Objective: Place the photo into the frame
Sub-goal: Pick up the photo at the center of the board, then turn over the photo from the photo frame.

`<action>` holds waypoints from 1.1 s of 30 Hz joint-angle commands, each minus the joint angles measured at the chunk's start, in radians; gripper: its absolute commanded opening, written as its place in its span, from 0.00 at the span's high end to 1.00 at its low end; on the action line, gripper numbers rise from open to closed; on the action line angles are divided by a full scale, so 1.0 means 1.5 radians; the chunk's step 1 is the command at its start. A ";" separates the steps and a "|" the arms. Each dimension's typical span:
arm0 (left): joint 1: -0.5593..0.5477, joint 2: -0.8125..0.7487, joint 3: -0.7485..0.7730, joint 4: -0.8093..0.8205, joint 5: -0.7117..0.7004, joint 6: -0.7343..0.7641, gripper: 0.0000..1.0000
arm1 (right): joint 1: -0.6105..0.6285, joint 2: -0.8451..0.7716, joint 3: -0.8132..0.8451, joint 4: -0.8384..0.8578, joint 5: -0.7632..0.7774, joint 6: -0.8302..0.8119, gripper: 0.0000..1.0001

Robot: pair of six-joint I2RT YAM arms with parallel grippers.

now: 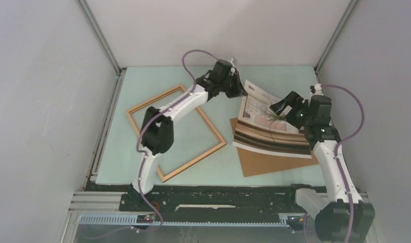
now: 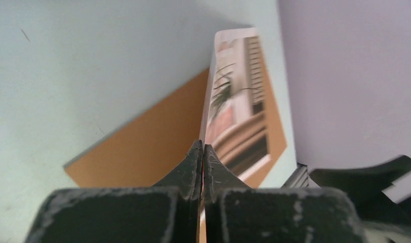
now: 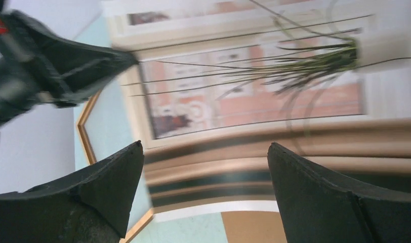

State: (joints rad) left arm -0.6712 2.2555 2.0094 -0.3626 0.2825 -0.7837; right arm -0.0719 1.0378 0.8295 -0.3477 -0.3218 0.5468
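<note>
— Fingers first?
— Left gripper [image 2: 202,152] pinched tight on the left edge of the photo [image 2: 239,101], holding that side raised. Right gripper [image 3: 203,172] spread wide just above the print, grasping nothing.
— And the photo itself?
— Tilted over the brown backing board [image 1: 274,164], near edge seemingly resting there; right of the wooden frame [image 1: 193,162], apart from it.
— Anything inside the frame?
— Only bare table [image 1: 142,81]. By that reckoning: print in hand, still to be carried across and laid in.
</note>
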 commanded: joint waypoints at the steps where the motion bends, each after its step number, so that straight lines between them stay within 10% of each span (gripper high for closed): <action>1: 0.053 -0.149 0.071 -0.130 -0.046 0.072 1.00 | 0.000 -0.040 0.024 -0.047 0.003 -0.032 0.00; 14: 0.221 -0.437 0.213 -0.452 -0.387 0.380 1.00 | 0.017 0.051 0.020 -0.003 -0.068 -0.052 0.03; 23: 0.202 -0.641 0.052 -0.313 -0.468 0.500 1.00 | 0.046 0.094 0.001 0.044 -0.088 -0.039 0.03; 33: 0.060 -0.606 -0.278 -0.140 -0.484 0.671 1.00 | 0.077 0.113 -0.023 0.072 -0.085 -0.033 0.03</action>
State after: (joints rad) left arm -0.5373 1.2285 1.7298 -0.6613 -0.4469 0.1085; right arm 0.0338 1.2026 0.8059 -0.2924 -0.4473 0.4976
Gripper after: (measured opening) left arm 0.002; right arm 0.967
